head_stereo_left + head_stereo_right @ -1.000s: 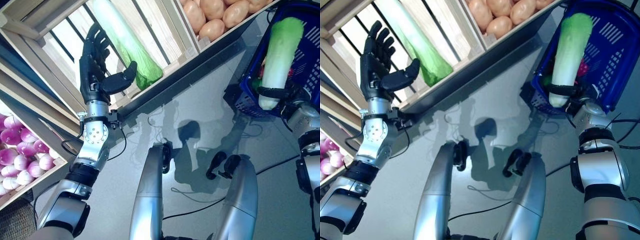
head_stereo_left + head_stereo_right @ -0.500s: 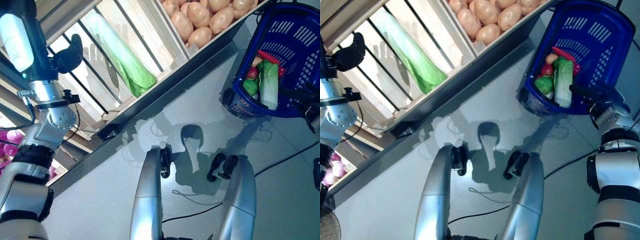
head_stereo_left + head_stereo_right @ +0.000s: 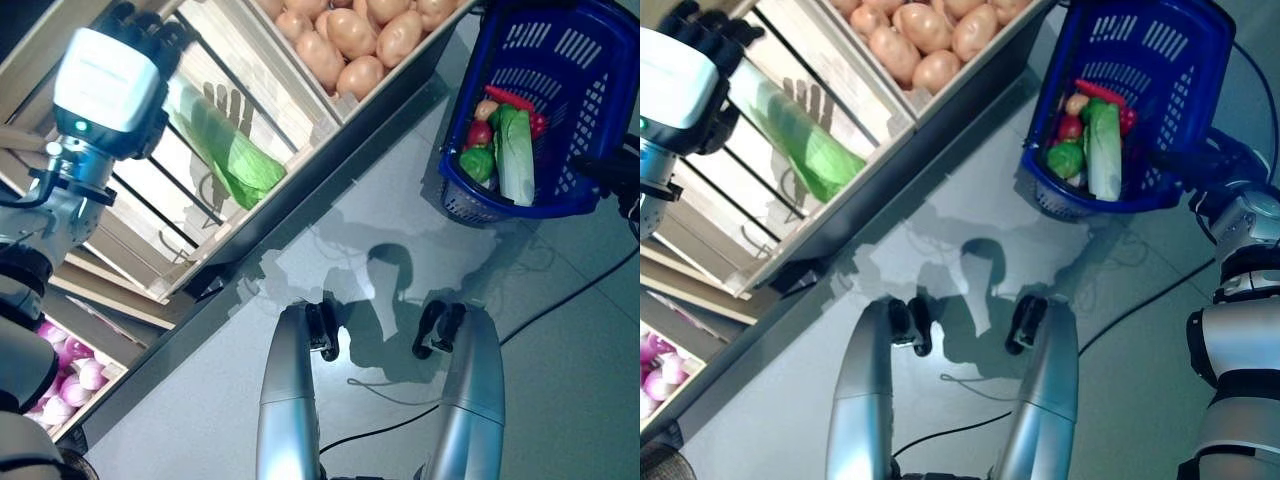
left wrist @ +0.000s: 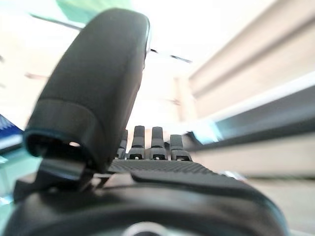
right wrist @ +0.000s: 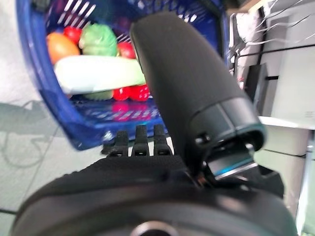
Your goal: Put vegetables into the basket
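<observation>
The blue basket [image 3: 575,60] stands on the floor at the upper right. A long white-and-green cabbage [image 3: 515,155] lies in it with a green round vegetable [image 3: 478,163] and red and orange ones. My right hand [image 3: 610,172] is beside the basket's rim, open and empty; its wrist view shows its straight fingers [image 5: 138,140] before the basket [image 5: 88,132] and the cabbage [image 5: 98,73]. My left hand [image 3: 140,20] is raised at the wooden crate, open, by the pale end of another long green cabbage [image 3: 225,150]. Its straight fingers [image 4: 147,142] show in the left wrist view.
A slatted wooden stand [image 3: 270,215] with crates runs diagonally from the lower left to the top. Grey floor [image 3: 560,330] lies between the stand and the basket.
The whole view has shifted. My right hand has let go of the cabbage, which now lies in the basket. My left hand has gone up and further into the crate.
</observation>
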